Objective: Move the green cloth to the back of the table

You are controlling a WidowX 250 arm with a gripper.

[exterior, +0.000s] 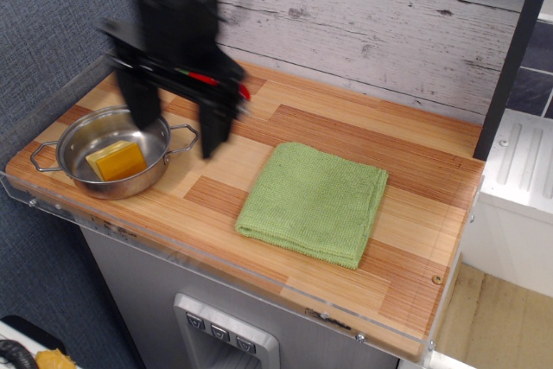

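Above the table (328, 123), hand (177, 127) open, empty.

black, boxy arm, motion-blurred, with two long flat black fingers (214, 131) and a thin dark cable on top.

gripper (177, 131) motion-blurred, red pepper (226, 84) mostly hidden behind it, arm top cut off

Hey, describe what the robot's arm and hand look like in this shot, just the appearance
The arm is black and boxy, heavily motion-blurred here. Its hand has two long, flat black fingers hanging from a wider black crossbar. A thin dark cable loops near the top. No markings or labels are readable through the blur.
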